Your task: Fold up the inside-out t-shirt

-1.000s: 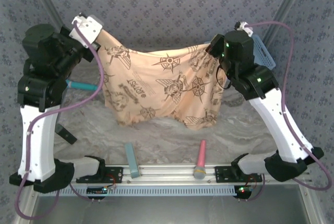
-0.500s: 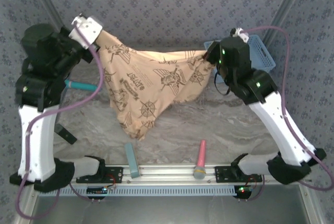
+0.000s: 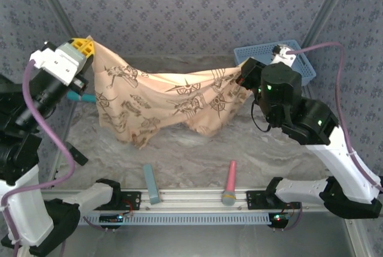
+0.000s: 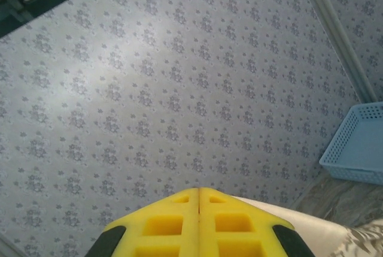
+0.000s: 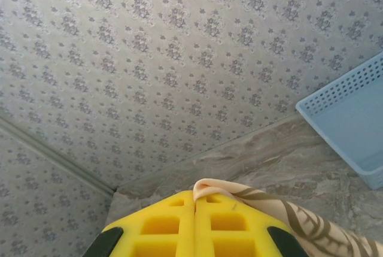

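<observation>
Silver metal runs along the near edge of the counter (image 3: 197, 149). A pale blue block (image 3: 151, 184) lies there, left of the middle. A pink stick with a round head (image 3: 230, 183) lies right of the middle, well apart from the block. A small dark piece (image 3: 76, 153) sits near the left edge.

Farther back, the inside-out t-shirt (image 3: 173, 98) hangs stretched between the two arms, over the middle of the counter. It is peach with brown pictures. Its lowest folds are close to the counter, but I cannot tell if they touch it. A teal handle (image 3: 87, 97) pokes out beside the shirt near the left edge.

The left gripper (image 3: 84, 46) is high over the far left side, pinched tight on one top corner of the shirt. In the left wrist view its yellow fingers (image 4: 167, 224) meet with no gap. The right gripper (image 3: 242, 76) is lower, toward the far right, pinched tight on the other corner. In the right wrist view the cloth pokes out between its yellow fingers (image 5: 161, 224).

A blue basket (image 3: 281, 59) sits in the far right corner. Behind it stands a grey flowered wall (image 3: 191, 11).
</observation>
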Tool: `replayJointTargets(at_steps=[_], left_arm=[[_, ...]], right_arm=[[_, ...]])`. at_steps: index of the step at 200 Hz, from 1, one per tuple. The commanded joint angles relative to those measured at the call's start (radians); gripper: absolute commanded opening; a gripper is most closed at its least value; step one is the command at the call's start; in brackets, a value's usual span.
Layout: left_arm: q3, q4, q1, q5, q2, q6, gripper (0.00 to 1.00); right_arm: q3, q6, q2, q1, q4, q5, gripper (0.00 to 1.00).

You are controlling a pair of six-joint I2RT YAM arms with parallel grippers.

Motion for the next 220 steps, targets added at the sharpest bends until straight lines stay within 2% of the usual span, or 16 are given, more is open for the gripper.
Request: replayJointTargets(at_steps=[1,13,37,50,70,81,86,94,99,109,126,144,165,185,202,220], left_arm=[[-0.021,0.005,0.0,-0.062,0.134,0.052,0.0],[-0.014,-0.016,0.014,-0.085,0.227,0.089,0.0],[0.016,-0.037,0.08,-0.035,0.431,0.104,0.0],[0.023,-0.019,0.104,-0.026,0.547,0.105,0.0],[0.094,-0.05,0.111,-0.021,0.756,0.13,0.0],[0.169,-0.081,0.113,-0.035,0.886,0.129,0.0],[0.206,-0.082,0.113,-0.055,0.947,0.111,0.09],[0.27,-0.077,0.117,-0.092,1.042,0.078,0.42],[0.319,-0.077,0.121,-0.113,1.103,0.054,0.53],[0.433,-0.096,0.131,-0.159,1.221,-0.018,0.57],[0.696,-0.193,0.147,-0.194,1.373,-0.168,0.58],[0.783,-0.272,0.148,-0.217,1.396,-0.265,0.6],[0.599,-0.304,0.147,-0.219,1.272,-0.442,0.61],[0.203,-0.233,0.142,-0.165,1.071,-0.607,0.61],[-0.201,-0.066,0.132,-0.174,0.89,-0.722,0.62],[-0.487,0.084,0.131,-0.162,0.766,-0.806,0.62]], right_arm=[[0.034,0.011,0.07,-0.091,-0.022,-0.007,0.0],[0.025,0.055,0.126,-0.193,-0.013,-0.1,0.0],[0.016,0.114,0.282,-0.346,0.018,-0.251,0.0],[0.031,0.134,0.391,-0.398,0.031,-0.312,0.0],[0.094,0.13,0.585,-0.438,0.047,-0.341,0.0],[0.169,0.112,0.709,-0.446,0.037,-0.345,0.07],[0.213,0.103,0.77,-0.45,0.025,-0.345,0.15],[0.298,0.096,0.867,-0.457,-0.01,-0.359,0.3],[0.359,0.083,0.925,-0.465,-0.027,-0.364,0.33],[0.474,0.08,1.024,-0.478,-0.087,-0.391,0.41],[0.62,0.058,1.122,-0.509,-0.141,-0.454,0.61],[0.617,0.019,1.103,-0.508,-0.162,-0.469,0.64],[0.392,-0.022,0.959,-0.491,-0.096,-0.476,0.65],[0.079,-0.045,0.782,-0.48,0.017,-0.536,0.69],[-0.133,-0.093,0.659,-0.482,0.088,-0.62,0.73],[-0.327,-0.201,0.555,-0.46,0.159,-0.741,0.7]])
